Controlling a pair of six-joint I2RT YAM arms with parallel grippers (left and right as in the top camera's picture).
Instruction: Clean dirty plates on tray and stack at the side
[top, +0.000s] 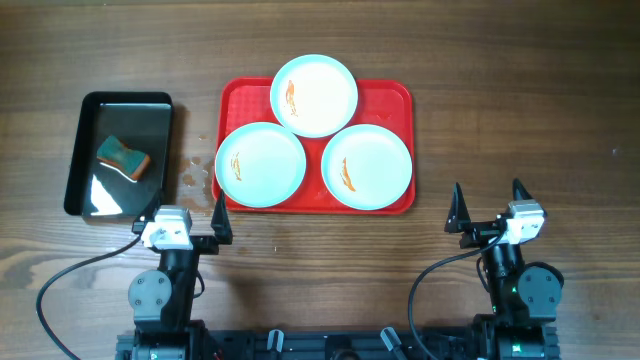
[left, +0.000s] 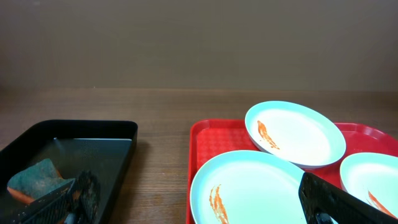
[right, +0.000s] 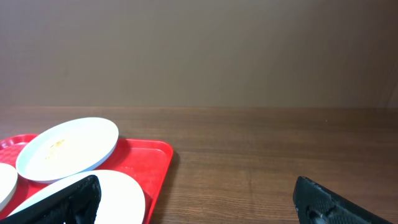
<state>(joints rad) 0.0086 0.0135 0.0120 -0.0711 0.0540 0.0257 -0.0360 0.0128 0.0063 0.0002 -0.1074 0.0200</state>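
Note:
Three pale mint-white plates lie on the red tray (top: 395, 95): a far one (top: 314, 95), a near left one (top: 260, 164) and a near right one (top: 366, 167). Each has an orange sauce smear. My left gripper (top: 183, 215) is open and empty, just in front of the tray's near left corner. My right gripper (top: 490, 205) is open and empty, high above the bare table right of the tray. The left wrist view shows the near left plate (left: 249, 186) and the far plate (left: 295, 132). The right wrist view shows the tray's corner (right: 158, 155).
A glossy black tray (top: 118, 152) stands left of the red tray and holds a green and orange sponge (top: 123, 156), also in the left wrist view (left: 34, 179). A few water drops (top: 195, 172) lie on the wood between the trays.

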